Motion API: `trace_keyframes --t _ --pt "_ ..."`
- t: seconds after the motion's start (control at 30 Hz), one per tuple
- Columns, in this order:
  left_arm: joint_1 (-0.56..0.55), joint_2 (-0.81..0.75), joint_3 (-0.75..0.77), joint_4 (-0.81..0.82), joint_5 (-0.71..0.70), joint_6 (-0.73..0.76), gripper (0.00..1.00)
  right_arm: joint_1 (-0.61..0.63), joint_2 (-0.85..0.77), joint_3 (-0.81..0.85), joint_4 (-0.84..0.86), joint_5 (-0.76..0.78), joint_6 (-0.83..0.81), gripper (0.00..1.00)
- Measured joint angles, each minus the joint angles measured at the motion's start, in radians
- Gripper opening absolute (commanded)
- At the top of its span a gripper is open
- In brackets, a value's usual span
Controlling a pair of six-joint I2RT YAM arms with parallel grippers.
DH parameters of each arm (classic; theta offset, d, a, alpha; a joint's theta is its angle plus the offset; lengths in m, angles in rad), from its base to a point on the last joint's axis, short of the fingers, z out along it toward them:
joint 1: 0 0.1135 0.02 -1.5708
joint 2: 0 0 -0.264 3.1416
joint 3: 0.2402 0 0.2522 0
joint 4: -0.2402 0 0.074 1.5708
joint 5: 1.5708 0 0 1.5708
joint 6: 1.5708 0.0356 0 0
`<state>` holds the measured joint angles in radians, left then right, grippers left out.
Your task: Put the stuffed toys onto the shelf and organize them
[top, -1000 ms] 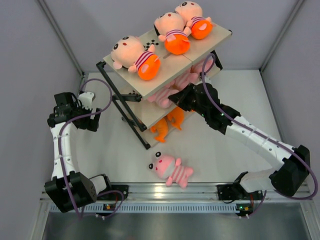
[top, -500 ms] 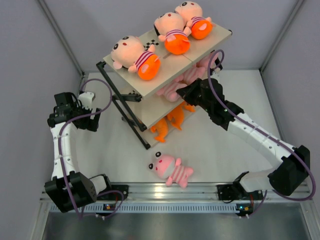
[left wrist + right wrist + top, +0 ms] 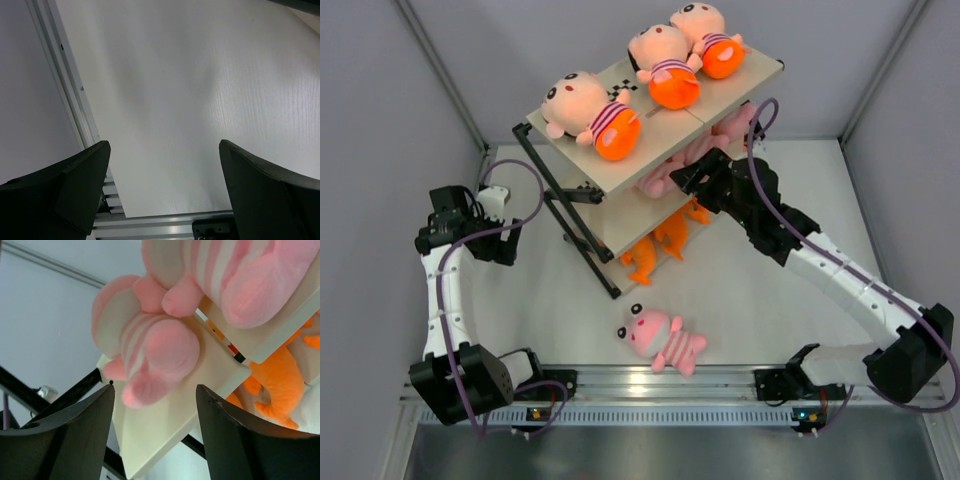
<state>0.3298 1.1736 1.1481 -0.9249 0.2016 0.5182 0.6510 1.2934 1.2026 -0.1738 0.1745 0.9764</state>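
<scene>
Right end effector [image 3: 155, 386]: released, facing pink striped animal [image 3: 150, 352] on shelf [image 3: 165, 432]
Left end effector [image 3: 164, 145]: released, nine o'clock of shelf, above tabletop [image 3: 175, 75]

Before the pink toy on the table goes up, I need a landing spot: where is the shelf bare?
Top board: a gap between the left doll and the middle doll. Middle board: bare left end, beside the pink animals. Crowded around the right gripper.
</scene>
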Motion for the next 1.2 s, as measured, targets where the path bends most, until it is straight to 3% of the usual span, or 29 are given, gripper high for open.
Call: trace_keyframes --t 0.17,0.43,0.77,0.97,1.2 --pt "-0.003 0.009 0.0 -0.051 -0.076 -0.025 0.96 0.0 -0.093 -0.001 -0.043 -0.024 -0.092 0.75" --pt "-0.003 0.003 -0.002 -0.117 -0.11 -0.072 0.98 -0.002 -0.284 -0.03 -0.162 -0.139 -0.286 0.78" --pt "-0.003 -0.153 -0.016 -0.163 -0.113 -0.106 0.97 -0.002 -0.502 -0.328 -0.269 -0.351 -0.36 0.77" --pt "-0.003 -0.232 -0.133 -0.171 -0.113 -0.113 0.97 0.0 -0.567 -0.472 -0.337 -0.475 -0.388 0.77" --pt "-0.003 -0.486 -0.276 -0.19 -0.107 -0.08 0.97 0.023 -0.59 -0.682 -0.322 -0.54 -0.389 0.73"
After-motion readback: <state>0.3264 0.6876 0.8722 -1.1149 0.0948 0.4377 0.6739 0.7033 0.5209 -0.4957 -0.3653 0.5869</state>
